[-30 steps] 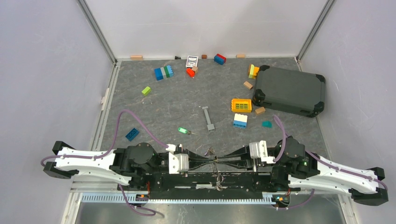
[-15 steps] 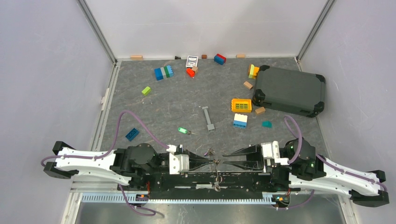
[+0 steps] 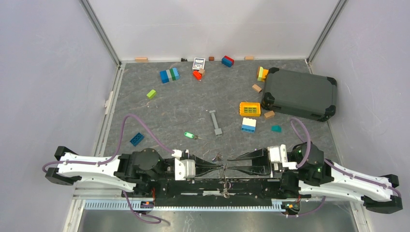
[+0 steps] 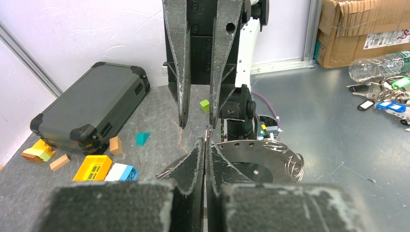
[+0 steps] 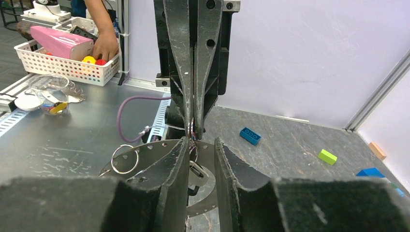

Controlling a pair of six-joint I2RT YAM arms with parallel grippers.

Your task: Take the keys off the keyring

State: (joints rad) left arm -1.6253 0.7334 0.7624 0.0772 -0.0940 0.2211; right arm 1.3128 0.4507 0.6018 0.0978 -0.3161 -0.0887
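Grey stone-patterned matting covers the table, with toy bricks scattered across it. At the near edge the left gripper points inward, its jaws clenched on the keyring, a thin wire loop nipped right at the fingertips. A bunch of keys hangs from the ring just below the left gripper. Tip to tip with the left gripper is the right gripper, its jaws released and standing apart. The ring and keys show through the gap between them, but I cannot tell whether either finger touches the ring. Farther out on the table from the left gripper, a little to its left, lies a green-headed key on its own.
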